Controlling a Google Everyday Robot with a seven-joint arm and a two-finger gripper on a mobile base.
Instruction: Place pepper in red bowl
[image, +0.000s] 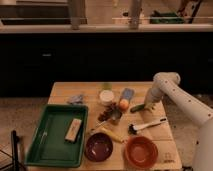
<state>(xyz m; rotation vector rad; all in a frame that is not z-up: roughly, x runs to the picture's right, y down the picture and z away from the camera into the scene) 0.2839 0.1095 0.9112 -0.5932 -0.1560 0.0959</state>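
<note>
The small green pepper lies on the wooden table right of centre. My gripper is at the end of the white arm, low over the table and right against the pepper's right end. The orange-red bowl stands at the front of the table, well in front of the pepper. It holds nothing that I can see.
A dark maroon bowl stands left of the red bowl. A yellow banana-like item, a white-handled brush, an orange fruit, a white cup and a blue pack lie around. A green tray holding a block is on the left.
</note>
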